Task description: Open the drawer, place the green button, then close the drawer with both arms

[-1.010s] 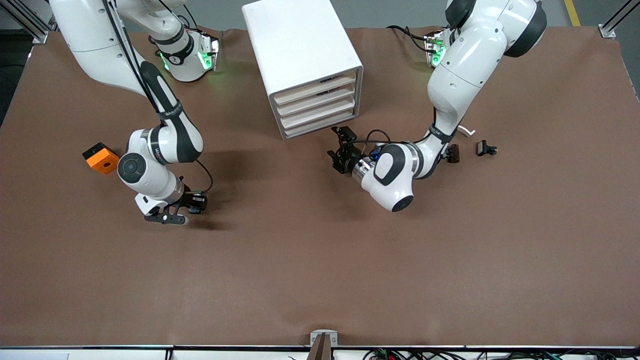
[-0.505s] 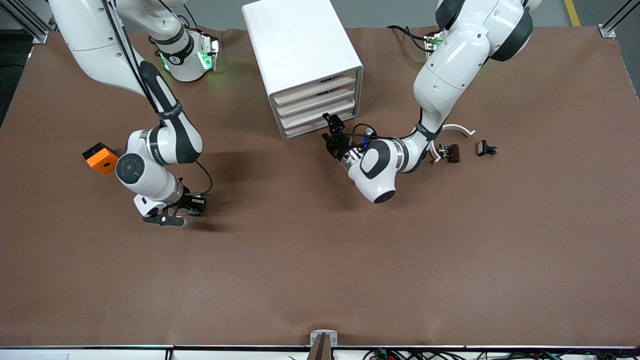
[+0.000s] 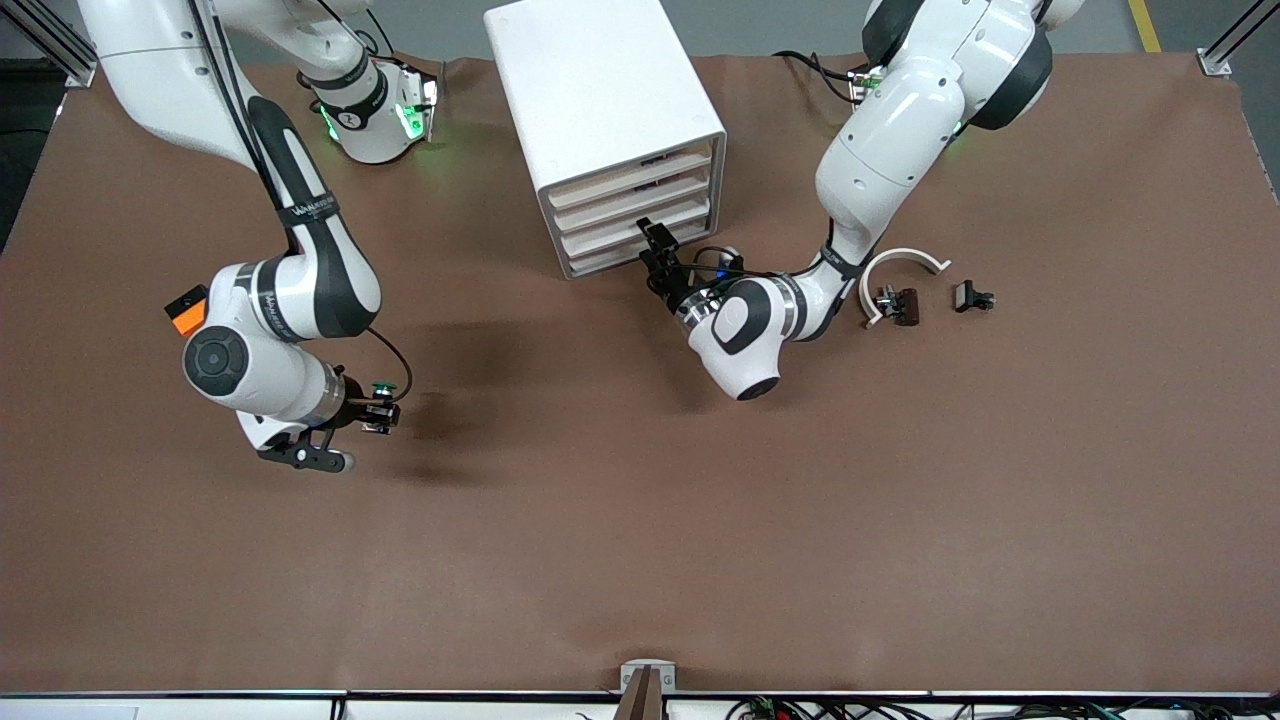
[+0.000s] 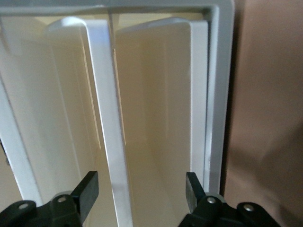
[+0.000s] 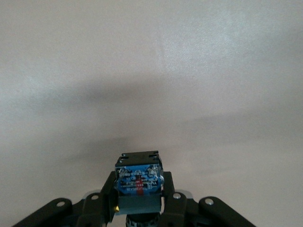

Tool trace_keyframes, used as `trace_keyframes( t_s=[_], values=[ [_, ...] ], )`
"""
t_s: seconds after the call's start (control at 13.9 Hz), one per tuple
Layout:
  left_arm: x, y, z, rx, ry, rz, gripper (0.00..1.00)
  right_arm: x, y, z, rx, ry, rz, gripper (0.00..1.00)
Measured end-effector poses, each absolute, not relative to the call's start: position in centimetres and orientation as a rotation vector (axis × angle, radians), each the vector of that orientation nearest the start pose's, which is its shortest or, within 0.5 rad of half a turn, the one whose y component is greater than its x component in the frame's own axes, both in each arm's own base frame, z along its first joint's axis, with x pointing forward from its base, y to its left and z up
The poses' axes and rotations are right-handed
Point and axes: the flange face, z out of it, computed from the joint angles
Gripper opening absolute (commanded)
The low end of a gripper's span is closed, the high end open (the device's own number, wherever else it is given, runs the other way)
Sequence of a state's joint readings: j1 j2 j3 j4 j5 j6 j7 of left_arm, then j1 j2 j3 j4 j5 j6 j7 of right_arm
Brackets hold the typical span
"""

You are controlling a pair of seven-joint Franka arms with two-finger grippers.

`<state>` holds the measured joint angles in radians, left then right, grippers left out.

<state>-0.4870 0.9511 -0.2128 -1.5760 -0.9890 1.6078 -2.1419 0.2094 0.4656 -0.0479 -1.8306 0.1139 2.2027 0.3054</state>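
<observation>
At cabinet [image 3: 610,130] front, left gripper [image 3: 655,252] spread, fingers straddling drawer [image 3: 640,228] edge, presumably to pull it. Right gripper [image 3: 378,413] clenched on button [image 3: 381,385], lifted over bare table [image 3: 640,520], ready for drop-in.

Brown table [image 3: 640,520]. On it we note a white cabinet [image 3: 600,110] of four drawers, midway between the arms' bases. Toward the right arm's end, an orange block [image 3: 183,310]. Toward the left arm's end: white curved piece [image 3: 905,262], dark part [image 3: 900,303], black clip [image 3: 971,296].
</observation>
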Motion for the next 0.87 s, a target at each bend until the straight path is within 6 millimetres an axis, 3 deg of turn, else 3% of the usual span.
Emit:
trace_keyframes(
  t_s=[0.22,0.43,0.5,0.65,0.87],
  values=[
    [41.1,-45.9,10.1,-1.077,-1.732,1.443,0.27,63.0,11.2,28.1,-3.068,0.418,0.186,0.0],
    [40.9,-46.2,10.3,-1.034,-1.729,1.421,0.23,63.3,11.8,29.0,-3.057,0.5,0.202,0.0],
    [40.9,-46.3,10.4,-1.022,-1.731,1.414,0.1,63.4,11.9,29.4,-3.057,0.507,0.211,0.0],
    [40.9,-46.3,10.4,-1.017,-1.732,1.412,0.01,63.6,12.0,30.0,-3.056,0.514,0.223,0.0],
    [41.4,-46.2,10.9,-1.019,-1.731,1.421,0.0,63.7,12.7,30.4,-3.047,0.569,0.218,0.0]
  ],
)
